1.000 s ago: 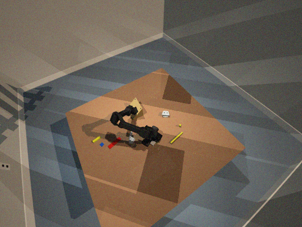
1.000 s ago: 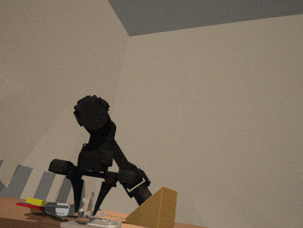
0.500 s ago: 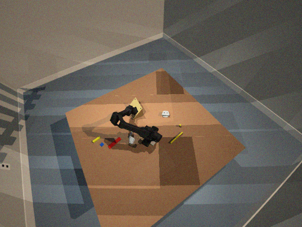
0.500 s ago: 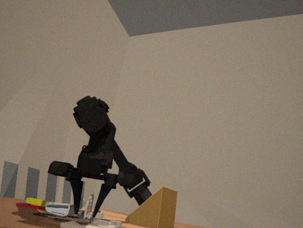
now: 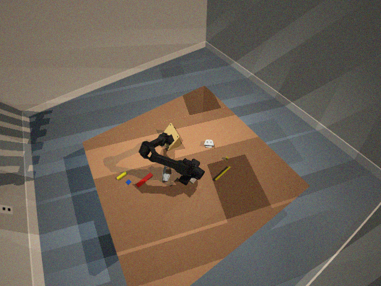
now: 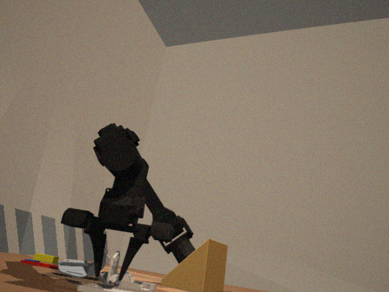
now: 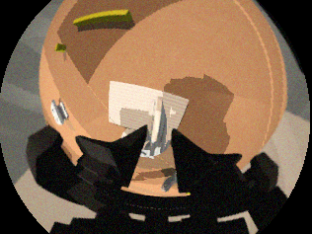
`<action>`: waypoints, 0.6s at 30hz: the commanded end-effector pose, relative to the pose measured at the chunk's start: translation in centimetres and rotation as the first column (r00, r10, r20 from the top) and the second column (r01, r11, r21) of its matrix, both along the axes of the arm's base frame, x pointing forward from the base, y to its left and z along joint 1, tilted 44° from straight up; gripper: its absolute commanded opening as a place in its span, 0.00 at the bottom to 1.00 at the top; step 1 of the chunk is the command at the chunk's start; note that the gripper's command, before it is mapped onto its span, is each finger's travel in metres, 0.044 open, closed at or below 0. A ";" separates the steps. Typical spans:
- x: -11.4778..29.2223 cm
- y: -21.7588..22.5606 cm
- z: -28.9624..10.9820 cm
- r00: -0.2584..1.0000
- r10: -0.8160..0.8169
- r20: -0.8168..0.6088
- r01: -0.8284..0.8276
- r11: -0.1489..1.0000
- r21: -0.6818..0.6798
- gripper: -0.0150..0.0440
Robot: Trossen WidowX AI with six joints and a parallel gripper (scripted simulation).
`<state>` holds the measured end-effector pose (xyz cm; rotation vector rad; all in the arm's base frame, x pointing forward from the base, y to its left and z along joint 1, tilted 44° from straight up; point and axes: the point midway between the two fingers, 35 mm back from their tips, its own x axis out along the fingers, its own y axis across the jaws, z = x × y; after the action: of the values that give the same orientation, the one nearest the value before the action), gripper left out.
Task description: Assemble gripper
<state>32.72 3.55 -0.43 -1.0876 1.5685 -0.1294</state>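
While the black arm (image 5: 165, 161) (image 6: 153, 194) reaches low over the tabletop (image 5: 184, 212) (image 6: 15, 282) (image 7: 197, 53), its fingers (image 6: 98, 254) are closed on a pale upright jaw piece (image 6: 114, 263) (image 7: 157, 119), just beside a flat light plate (image 6: 91, 287) (image 7: 123, 100). A red bar (image 5: 144, 179) (image 6: 37, 263) lies between a yellow block (image 5: 121, 175) (image 6: 46, 258) and a grey-white object (image 5: 166, 175) (image 6: 73, 268), and a tan wedge (image 5: 172, 138) (image 6: 215, 266) stands near the arm's base.

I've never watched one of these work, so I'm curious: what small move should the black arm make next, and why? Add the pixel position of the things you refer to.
Probably a slight, straight lowering with the grip kept: the black two-fingered tool (image 6: 109, 278) (image 7: 160, 128) holds an upright, pale grey pointed piece (image 6: 114, 265) (image 7: 157, 119) between its fingertips, close above the flat whitish base plate (image 6: 86, 287) (image 7: 118, 100).
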 end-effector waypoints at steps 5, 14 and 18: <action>0.1 -0.2 -0.2 1.000 0.005 -0.002 -0.005 1.000 -0.003 0.48; 0.1 -0.3 -0.3 1.000 0.005 -0.002 -0.005 1.000 -0.003 0.48; 0.1 -0.5 -0.5 1.000 0.006 -0.003 -0.006 1.000 -0.003 0.48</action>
<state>32.81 3.23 -0.78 -1.0888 1.5671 -0.1278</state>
